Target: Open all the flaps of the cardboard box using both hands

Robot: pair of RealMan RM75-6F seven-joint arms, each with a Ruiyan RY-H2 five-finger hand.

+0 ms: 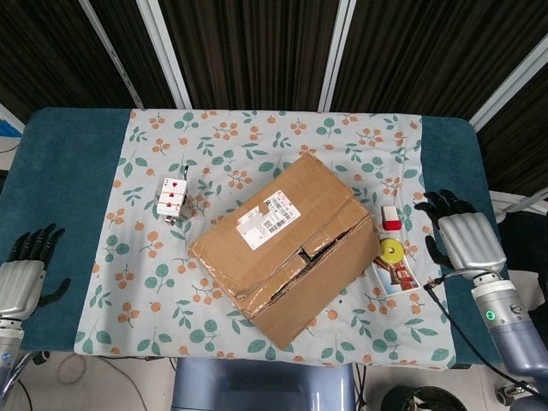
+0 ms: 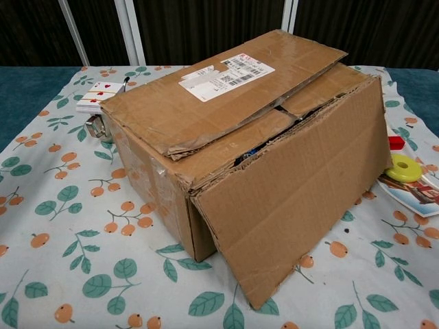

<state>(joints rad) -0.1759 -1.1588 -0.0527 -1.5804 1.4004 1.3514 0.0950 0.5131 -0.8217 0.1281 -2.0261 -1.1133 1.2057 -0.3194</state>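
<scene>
With one long flap (image 2: 295,205) folded down over its front side, the brown cardboard box (image 1: 278,235) sits mid-table on the floral cloth (image 1: 223,137), its labelled top flap (image 2: 226,86) still lying shut. Right hand (image 1: 465,240) is in the air well right of the box, fingers apart, holding nothing. Left hand (image 1: 24,274) is at the far left table edge, released, empty. Between box and right hand: small red-and-white block (image 1: 390,217), yellow ring (image 1: 391,251) on a picture card (image 1: 398,278). Playing-card stack (image 1: 172,199) lies left of the box.
</scene>
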